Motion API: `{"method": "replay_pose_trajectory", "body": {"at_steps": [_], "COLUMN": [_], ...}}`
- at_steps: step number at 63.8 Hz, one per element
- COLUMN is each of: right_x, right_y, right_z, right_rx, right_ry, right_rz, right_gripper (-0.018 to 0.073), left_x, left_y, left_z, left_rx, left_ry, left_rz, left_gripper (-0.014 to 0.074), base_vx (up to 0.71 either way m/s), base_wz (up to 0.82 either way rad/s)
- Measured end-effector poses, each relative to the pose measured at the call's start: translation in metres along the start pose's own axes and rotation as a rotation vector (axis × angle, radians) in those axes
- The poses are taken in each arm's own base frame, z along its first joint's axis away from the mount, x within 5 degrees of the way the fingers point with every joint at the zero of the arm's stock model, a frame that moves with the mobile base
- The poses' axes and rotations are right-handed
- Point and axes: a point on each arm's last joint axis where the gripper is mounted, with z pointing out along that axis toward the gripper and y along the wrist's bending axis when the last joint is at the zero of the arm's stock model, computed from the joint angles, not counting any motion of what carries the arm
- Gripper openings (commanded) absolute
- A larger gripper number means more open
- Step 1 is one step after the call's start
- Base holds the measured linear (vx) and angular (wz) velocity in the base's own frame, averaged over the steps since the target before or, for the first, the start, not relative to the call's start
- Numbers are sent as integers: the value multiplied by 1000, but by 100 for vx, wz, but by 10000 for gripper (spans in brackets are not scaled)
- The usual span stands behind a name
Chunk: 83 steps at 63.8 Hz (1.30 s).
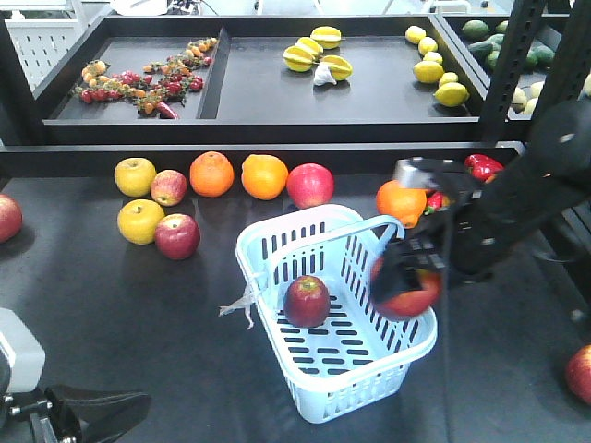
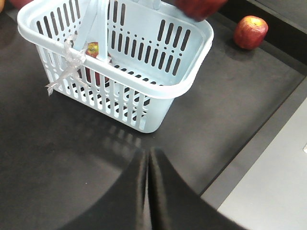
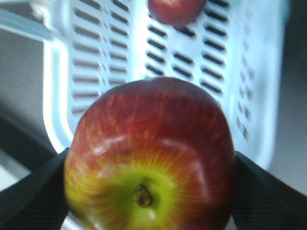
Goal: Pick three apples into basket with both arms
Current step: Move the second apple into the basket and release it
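Note:
My right gripper (image 1: 404, 288) is shut on a dark red apple (image 1: 407, 293), holding it over the right rim of the pale blue basket (image 1: 277, 229). In the right wrist view this apple (image 3: 151, 143) fills the frame between the black fingers (image 3: 33, 191), stem end toward the camera, above the basket's slotted floor (image 3: 96, 62). A second red apple (image 1: 307, 301) lies inside the basket. My left gripper (image 2: 147, 154) is shut and empty, low over the table in front of the basket (image 2: 158, 110). Another red apple (image 2: 250, 31) lies on the table beyond the basket.
Along the back of the table lie red apples (image 1: 310, 185), yellow apples (image 1: 136, 175) and oranges (image 1: 265, 176); one orange (image 1: 400, 200) sits just behind the basket. More red apples lie at the far left (image 1: 5, 217) and far right (image 1: 582, 374). A raised shelf (image 1: 277, 129) holds other produce.

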Motion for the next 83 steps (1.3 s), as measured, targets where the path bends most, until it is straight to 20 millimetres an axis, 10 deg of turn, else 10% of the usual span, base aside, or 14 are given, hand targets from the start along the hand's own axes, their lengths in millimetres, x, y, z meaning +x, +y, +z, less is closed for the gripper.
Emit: {"method": "replay_pose_trajectory", "body": {"at_steps": [18, 48, 69, 83], "right_x": [-11, -16, -16, -7], "right_y": [24, 24, 25, 32], "right_z": [50, 71, 69, 52], "right_rx": [-8, -52, -57, -63], "right_ry": [2, -5, -7, 51], "right_rz": [-101, -118, -116, -107], "right_gripper": [123, 687, 608, 288], "left_x": [0, 0, 0, 0], "left_y": [0, 0, 0, 0], "left_z": [0, 0, 0, 0], "left_rx": [0, 0, 0, 0], "left_ry": [-1, -1, -1, -1], "left_rz": [0, 0, 0, 0], "left_gripper": [-6, -6, -6, -6], "base_vx": [0, 0, 0, 0], "base_wz": [0, 0, 0, 0]}}
